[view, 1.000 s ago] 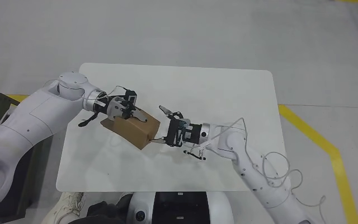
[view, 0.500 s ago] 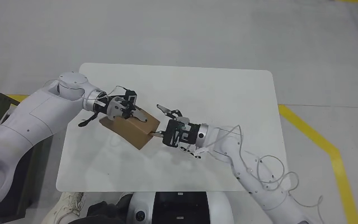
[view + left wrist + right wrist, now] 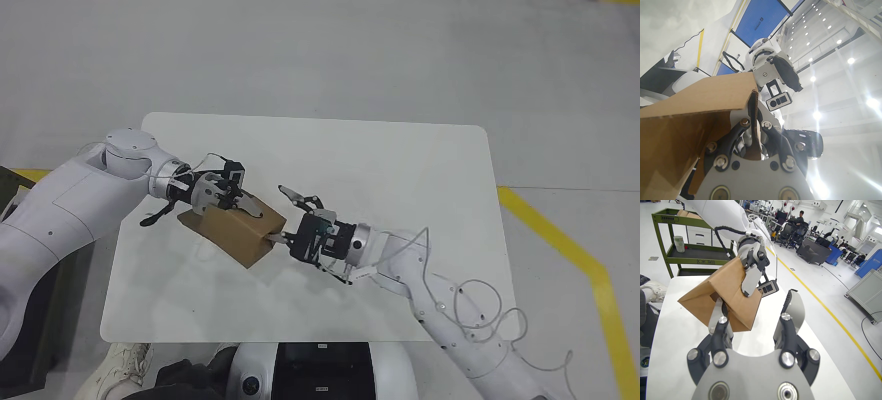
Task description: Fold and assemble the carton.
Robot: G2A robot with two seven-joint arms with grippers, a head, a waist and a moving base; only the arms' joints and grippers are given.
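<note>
Two arms meet over the near-left part of the white counter (image 3: 400,170), with a brown cardboard carton (image 3: 235,232) between them. The left end effector (image 3: 240,205) is clamped on the carton. In the right wrist view, one pale finger (image 3: 750,283) lies flat on the upper panel of the carton (image 3: 725,294), and in the left wrist view the left end effector (image 3: 754,128) pinches a corrugated wall edge of the carton (image 3: 687,106) between its two fingers.

We see the carton only partly formed. It is tilted, its end toward the right arm is open, and a flap folds down over that opening. We cannot tell whether its lower corner touches the counter (image 3: 677,332).

The right end effector (image 3: 280,215) sits at that open end with its fingers spread wide and holding nothing. In its own wrist view, the right end effector (image 3: 754,298) has one fingertip (image 3: 717,303) tucked into the opening under the flap, while the other finger stands clear of the cardboard on the far side.

To the left of the counter stands a green cart (image 3: 660,220) with a pale tumbler (image 3: 678,244) on its middle shelf.
</note>
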